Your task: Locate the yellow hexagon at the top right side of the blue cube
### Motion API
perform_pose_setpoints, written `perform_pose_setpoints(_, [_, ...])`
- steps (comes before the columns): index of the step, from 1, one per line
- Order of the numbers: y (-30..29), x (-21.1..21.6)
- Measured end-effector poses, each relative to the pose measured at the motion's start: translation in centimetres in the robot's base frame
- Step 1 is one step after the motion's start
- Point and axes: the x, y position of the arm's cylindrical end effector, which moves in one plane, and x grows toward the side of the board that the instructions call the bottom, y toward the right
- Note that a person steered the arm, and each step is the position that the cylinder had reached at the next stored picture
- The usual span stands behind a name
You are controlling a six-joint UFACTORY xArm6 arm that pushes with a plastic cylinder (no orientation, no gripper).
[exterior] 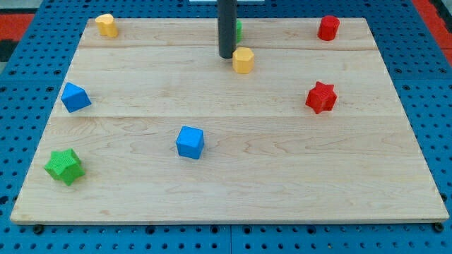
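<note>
Two blue blocks sit here; my tip [227, 56] touches the yellow hexagon [243, 61], upper-left of it. The dark rod by it is my end effector. Next, I judge, push it down-left toward the blue cube [190, 142].

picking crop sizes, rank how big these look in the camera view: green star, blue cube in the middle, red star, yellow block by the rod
1. green star, nearest the view's bottom
2. blue cube and red star: too alike to rank
3. yellow block, smallest, touching my tip on the tip's right

The higher ones probably lie farther from the camera, so true sizes may match.
</note>
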Motion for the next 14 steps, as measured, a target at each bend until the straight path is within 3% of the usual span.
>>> perform_pose_setpoints(1, [6.9, 0.3])
perform_pose_setpoints(2, [9.3, 2.9])
perform_pose_setpoints(3, [7.1, 4.6])
perform_pose_setpoints(4, [5.1, 1.5])
perform_pose_setpoints(5, [2.7, 1.4])
perform_pose_setpoints(8, [1.5, 10.2])
perform_pose_setpoints(9, [2.9, 7.6])
perform_pose_setpoints(10, [1.8, 8.4])
perform_pose_setpoints(12, [-5.9, 10.3])
perform_pose_setpoints(13, [-5.7, 12.9])
perform_pose_setpoints(14, [1.5, 15.3])
